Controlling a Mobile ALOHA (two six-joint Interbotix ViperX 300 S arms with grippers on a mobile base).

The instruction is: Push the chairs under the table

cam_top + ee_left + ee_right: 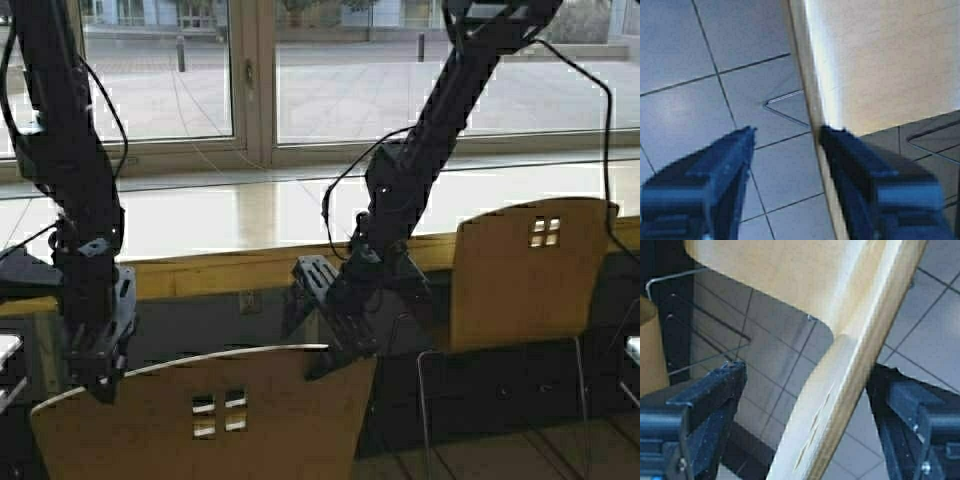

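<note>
No legible text, label, brand, number or sign in any view. Surfaces checked: both chair backs, the table edge, both arms, the window frame, the floor tiles. None carries readable marking.

- The left gripper [785, 137] has its dark fingers [720, 165] spread apart.
- The tan plywood chair back's edge [812, 85] stands between them, against one finger.
- Grey tiled floor [690, 50] lies below.
</note>
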